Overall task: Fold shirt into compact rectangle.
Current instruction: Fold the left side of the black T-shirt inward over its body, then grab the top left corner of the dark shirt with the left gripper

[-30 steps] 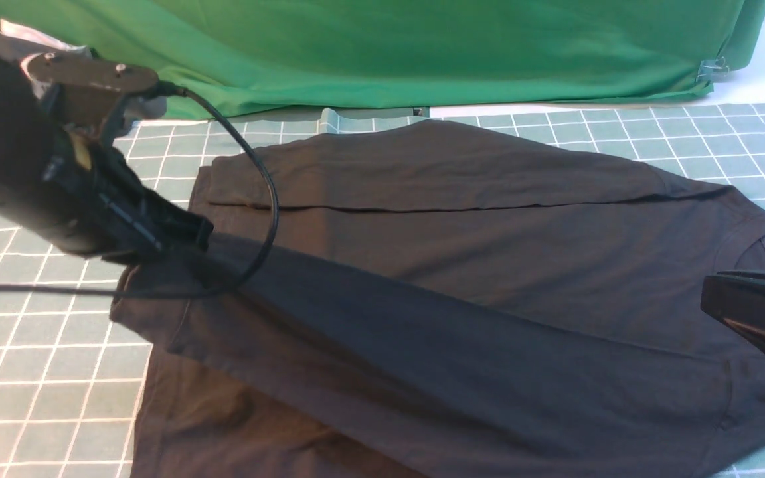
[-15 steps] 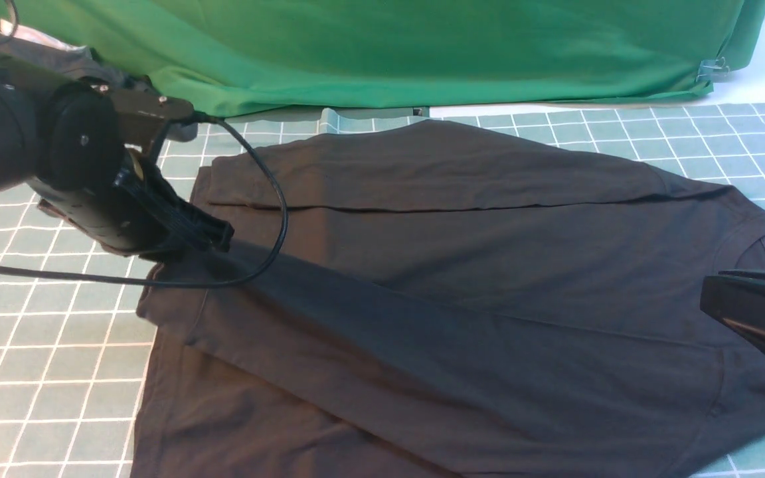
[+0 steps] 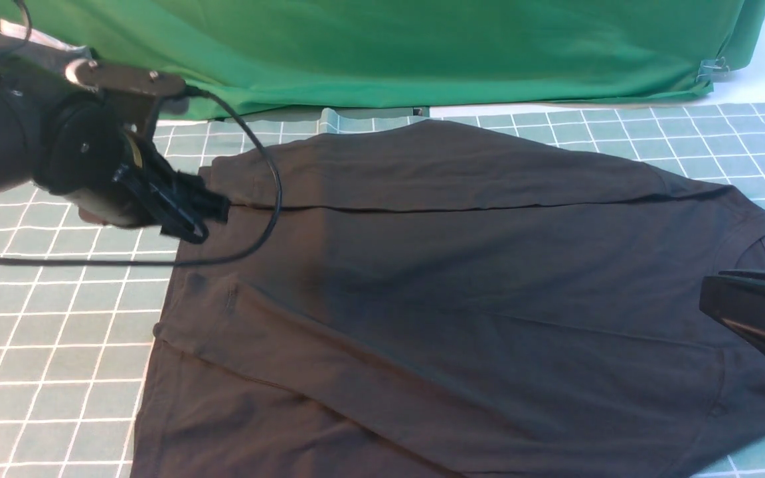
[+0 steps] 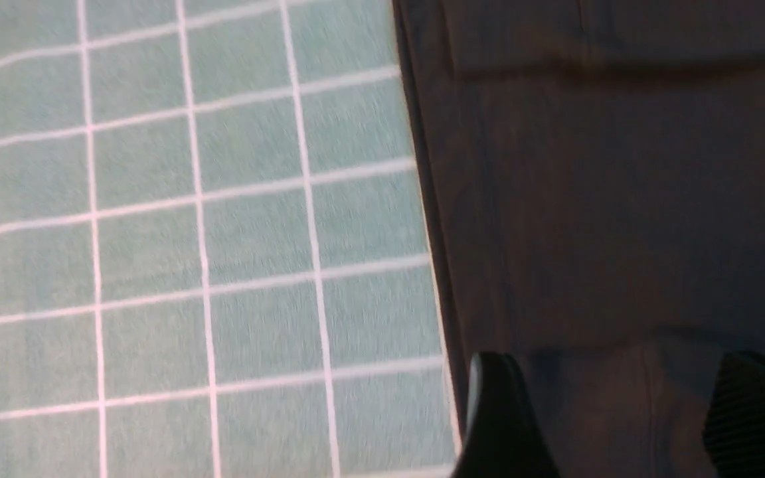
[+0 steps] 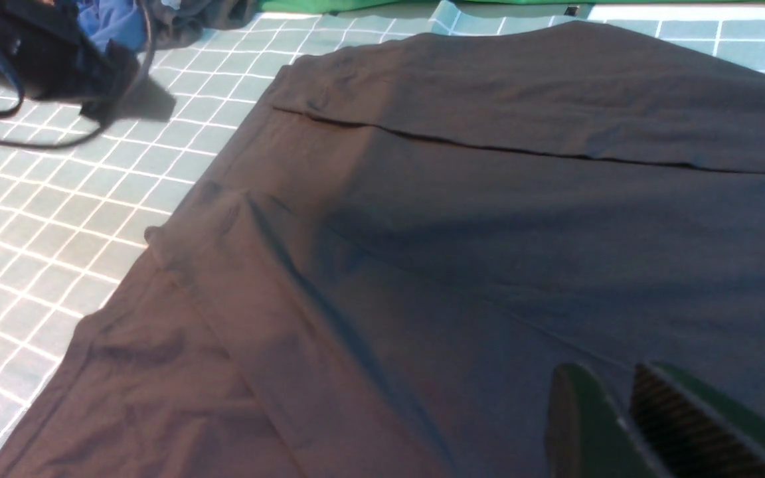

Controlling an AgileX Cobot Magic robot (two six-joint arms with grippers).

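Front view: the matte black shirt [image 3: 462,279] lies flat on the gridded desk [image 3: 44,345], sleeves folded across it.
Left wrist view: the left gripper [image 4: 615,378] has its jaws apart over the shirt's edge.
Right wrist view: the right gripper [image 5: 611,382] has its jaws nearly together; whether it grips anything cannot be told.

Shirt [image 3: 462,279]: near side cut by front view's bottom edge.
Left pincer [image 3: 200,212]: blurred there; wrist view shows fingertips only.
Right pincer [image 3: 714,302]: cut by right edge; grip unclear.
Blue garment [image 5: 113,23]: partly behind left arm, cut by view's edge.
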